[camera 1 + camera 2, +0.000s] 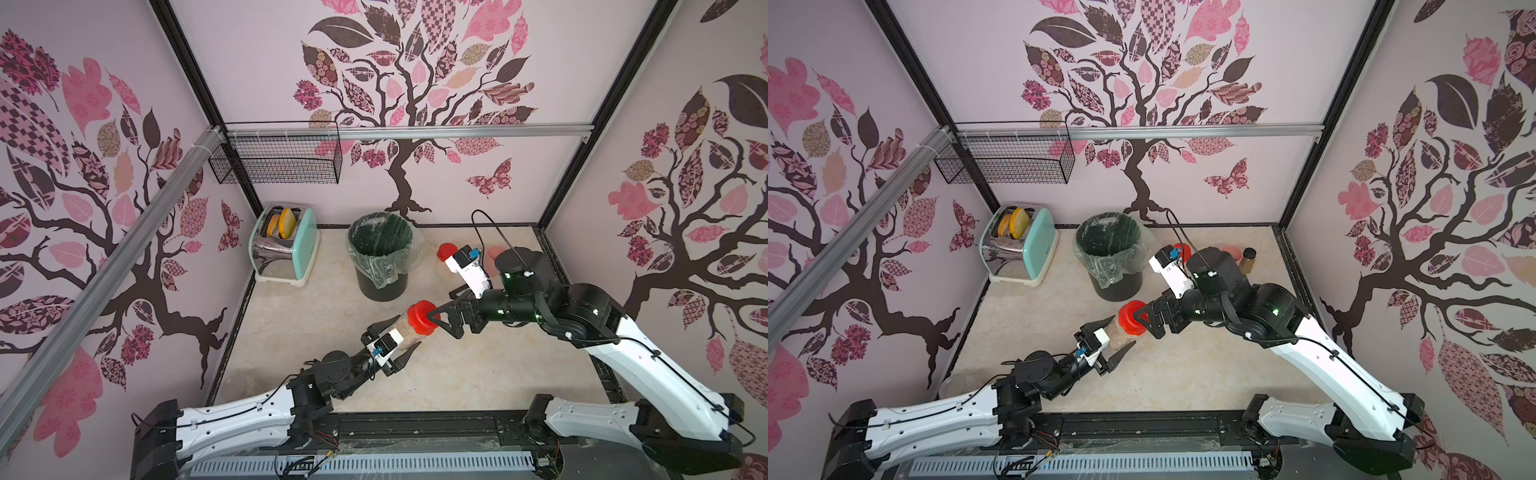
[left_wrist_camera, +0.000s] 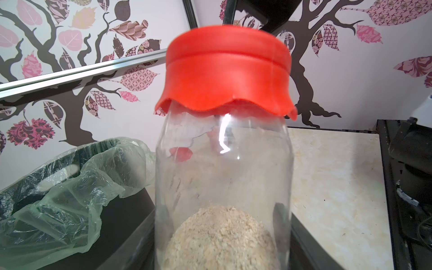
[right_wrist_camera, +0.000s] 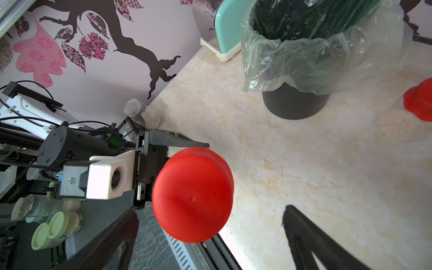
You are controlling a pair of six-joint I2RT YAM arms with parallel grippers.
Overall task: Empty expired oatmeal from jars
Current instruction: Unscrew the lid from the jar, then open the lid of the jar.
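1. The left hand [image 1: 408, 331] is clamped on a jar [image 2: 222, 163] by its body and holds it tilted above the desk [image 1: 311, 324], in front of the bin [image 1: 380, 286].
2. Oatmeal [image 2: 222, 236] is heaped at the jar's base end, and its red lid [image 1: 422, 318] is on.
3. The right hand [image 3: 210, 208] has its fingers wide apart, one on either side of that lid, with gaps showing.
4. A second jar [image 3: 397, 126], red-lidded, stands just right of the bin with oatmeal in its bottom.
5. A third jar [image 3: 142, 114], clear-lidded, sits well apart from the bin, front-left by the wall.
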